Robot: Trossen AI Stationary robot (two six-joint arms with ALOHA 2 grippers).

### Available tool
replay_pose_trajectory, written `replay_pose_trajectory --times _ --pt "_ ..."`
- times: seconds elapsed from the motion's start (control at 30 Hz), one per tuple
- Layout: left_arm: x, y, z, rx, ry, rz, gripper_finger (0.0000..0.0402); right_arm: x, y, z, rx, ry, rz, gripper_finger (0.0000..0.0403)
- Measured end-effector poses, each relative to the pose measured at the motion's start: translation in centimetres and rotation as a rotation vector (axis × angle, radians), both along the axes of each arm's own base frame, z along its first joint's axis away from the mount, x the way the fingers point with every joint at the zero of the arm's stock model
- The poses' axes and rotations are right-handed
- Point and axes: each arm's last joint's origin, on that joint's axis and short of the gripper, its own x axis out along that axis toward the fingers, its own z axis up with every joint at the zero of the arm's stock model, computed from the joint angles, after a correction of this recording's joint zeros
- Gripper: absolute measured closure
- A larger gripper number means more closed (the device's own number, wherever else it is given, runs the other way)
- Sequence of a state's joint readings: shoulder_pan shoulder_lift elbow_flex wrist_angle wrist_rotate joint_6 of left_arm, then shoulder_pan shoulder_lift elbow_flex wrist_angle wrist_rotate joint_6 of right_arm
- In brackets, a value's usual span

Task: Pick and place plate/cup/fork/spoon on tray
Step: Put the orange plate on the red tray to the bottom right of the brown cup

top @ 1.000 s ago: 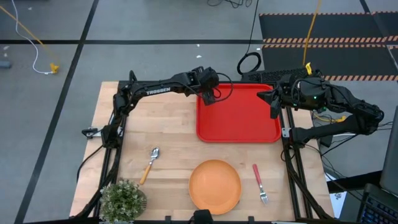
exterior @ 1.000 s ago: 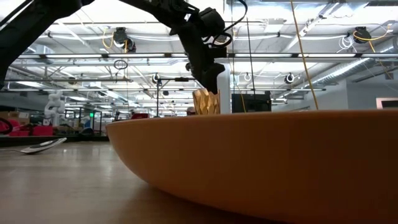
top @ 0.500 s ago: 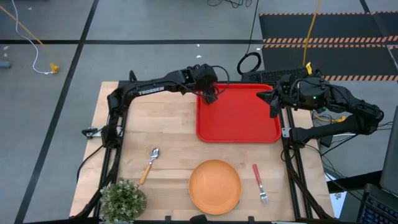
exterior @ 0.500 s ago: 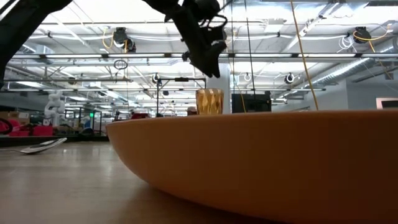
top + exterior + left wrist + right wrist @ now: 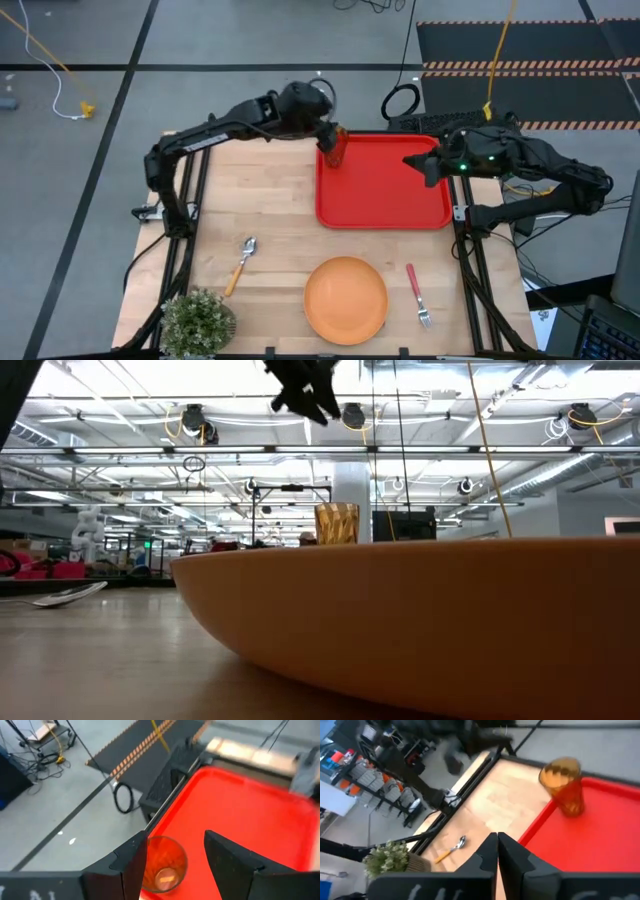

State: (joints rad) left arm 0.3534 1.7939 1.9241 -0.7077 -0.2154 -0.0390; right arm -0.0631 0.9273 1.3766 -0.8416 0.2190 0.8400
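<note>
From above, the cup (image 5: pixel 333 147) stands upright in the tray (image 5: pixel 385 190)'s far-left corner, close to the rim. The left pincer (image 5: pixel 322 112) hangs open above it, gripping nothing. The right pincer (image 5: pixel 414 163) is closed and empty over the tray's right edge. The rest of the tray floor lies open.

The plate (image 5: pixel 345 297), fork (image 5: pixel 417 295) and spoon (image 5: pixel 240 265) lie on the tabletop (image 5: pixel 250 190) nearer than the tray.

At tabletop level, the plate's rim (image 5: pixel 420 620) fills the foreground; the cup (image 5: pixel 336 523) rises beyond it.
</note>
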Motion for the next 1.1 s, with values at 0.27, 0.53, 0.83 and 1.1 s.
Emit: replay_pose_trajectory --times 0.27,0.53,0.83,1.1 --pt "-3.6 -1.8 3.3 -0.067 -0.060 -0.070 0.0202 4.4 1.2 -2.1 0.192 0.090 0.028 0.0329" --pt "-6.5 -3.5 3.1 -0.172 0.121 -0.070 0.0202 9.1 4.0 -5.4 0.328 0.234 0.021 0.0263" --pt "-6.4 -5.3 0.1 -0.257 0.289 -0.087 0.0202 11.3 8.0 -8.3 0.445 0.390 0.126 0.0229" --pt "-5.4 -8.6 -3.8 -0.362 0.407 -0.133 0.0202 12.1 10.8 -11.2 0.447 0.588 0.173 0.0214"
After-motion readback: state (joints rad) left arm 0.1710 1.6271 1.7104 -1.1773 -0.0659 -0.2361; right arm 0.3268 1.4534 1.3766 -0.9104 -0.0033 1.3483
